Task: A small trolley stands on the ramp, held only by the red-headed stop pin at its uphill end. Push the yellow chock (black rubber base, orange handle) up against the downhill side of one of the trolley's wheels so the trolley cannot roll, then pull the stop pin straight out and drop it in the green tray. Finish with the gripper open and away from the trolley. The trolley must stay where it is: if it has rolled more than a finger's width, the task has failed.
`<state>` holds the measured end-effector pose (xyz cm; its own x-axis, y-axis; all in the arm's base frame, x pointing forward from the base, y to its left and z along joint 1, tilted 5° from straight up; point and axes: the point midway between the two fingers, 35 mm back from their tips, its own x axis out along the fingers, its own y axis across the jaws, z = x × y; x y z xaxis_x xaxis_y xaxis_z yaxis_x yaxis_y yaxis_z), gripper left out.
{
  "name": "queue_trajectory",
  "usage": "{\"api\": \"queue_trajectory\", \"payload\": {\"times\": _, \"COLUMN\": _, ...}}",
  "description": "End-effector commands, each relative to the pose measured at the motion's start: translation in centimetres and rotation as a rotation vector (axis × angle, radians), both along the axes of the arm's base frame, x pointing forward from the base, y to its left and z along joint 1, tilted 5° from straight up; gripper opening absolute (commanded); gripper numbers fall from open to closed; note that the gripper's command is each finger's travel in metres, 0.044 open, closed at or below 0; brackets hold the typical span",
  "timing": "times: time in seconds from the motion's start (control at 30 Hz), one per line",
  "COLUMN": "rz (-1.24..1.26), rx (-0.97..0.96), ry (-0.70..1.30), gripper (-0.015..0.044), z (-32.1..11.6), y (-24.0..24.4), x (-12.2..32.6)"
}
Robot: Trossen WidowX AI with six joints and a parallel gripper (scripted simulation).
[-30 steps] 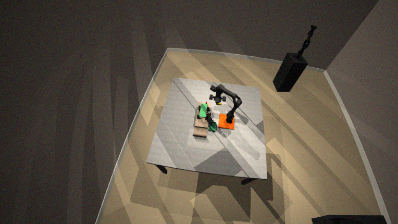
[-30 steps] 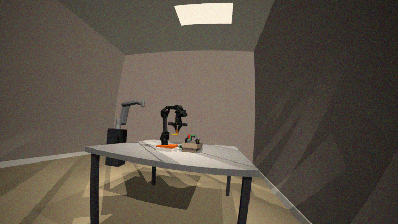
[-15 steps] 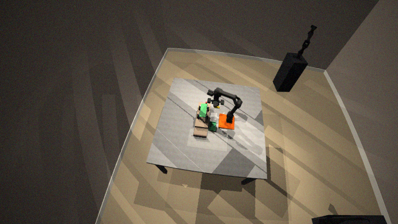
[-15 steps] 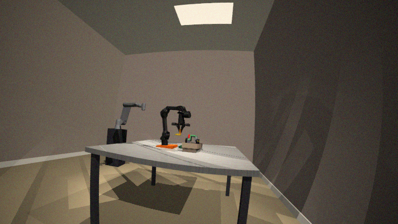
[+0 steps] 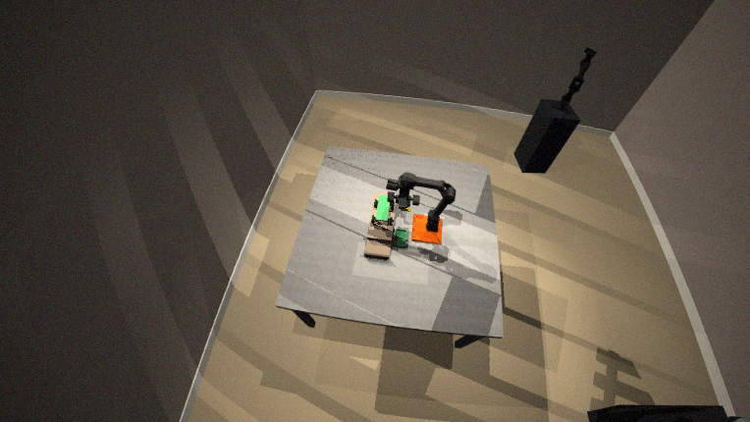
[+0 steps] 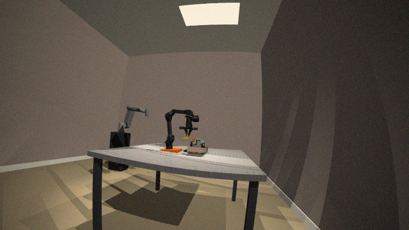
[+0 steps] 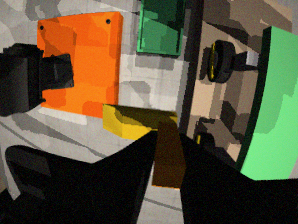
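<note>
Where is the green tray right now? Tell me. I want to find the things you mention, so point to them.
In the top view, the small green tray (image 5: 401,237) (image 7: 160,51) lies between the tan ramp (image 5: 377,248) (image 7: 197,95) and the orange base plate (image 5: 419,237) (image 7: 95,85).

The top view looks steeply down from high above the surface (image 5: 336,283) (image 6: 177,167); the exterior view faces its edge from just above its height, farther off than the close, downward-facing wrist view. All three share the trolley (image 5: 383,208) (image 6: 197,139) (image 7: 275,105).

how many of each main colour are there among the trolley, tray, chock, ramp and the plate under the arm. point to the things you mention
green: 2 (trolley (image 5: 382,208) (image 6: 198,139) (image 7: 275,110), tray (image 5: 401,237) (image 6: 184,150) (image 7: 160,52))
yellow: 1 (chock (image 5: 405,209) (image 6: 185,138) (image 7: 117,124))
orange: 1 (plate (image 5: 419,236) (image 6: 175,150) (image 7: 95,85))
brown: 1 (ramp (image 5: 377,247) (image 6: 197,149) (image 7: 200,95))
total: 5
</note>
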<state>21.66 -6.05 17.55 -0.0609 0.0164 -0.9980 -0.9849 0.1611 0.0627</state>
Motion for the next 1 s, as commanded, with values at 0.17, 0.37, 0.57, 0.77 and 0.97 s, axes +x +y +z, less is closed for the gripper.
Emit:
{"api": "queue_trajectory", "payload": {"times": 0.17, "rz": -0.005, "rx": 0.009, "ry": 0.003, "gripper": 0.0, "z": -0.4, "y": 3.3, "x": 1.1}}
{"api": "queue_trajectory", "payload": {"times": 0.37, "rz": -0.005, "rx": 0.011, "ry": 0.003, "gripper": 0.0, "z": -0.6, "y": 5.5, "x": 1.8}}
{"api": "queue_trajectory", "payload": {"times": 0.57, "rz": -0.005, "rx": 0.013, "ry": 0.002, "gripper": 0.0, "z": -0.9, "y": 7.7, "x": 2.5}}
{"api": "queue_trajectory", "payload": {"times": 0.77, "rz": -0.005, "rx": 0.014, "ry": 0.002, "gripper": 0.0, "z": -1.2, "y": 9.8, "x": 3.1}}
{"api": "queue_trajectory", "payload": {"times": 0.97, "rz": -0.005, "rx": 0.016, "ry": 0.001, "gripper": 0.0, "z": -1.5, "y": 12.2, "x": 3.9}}
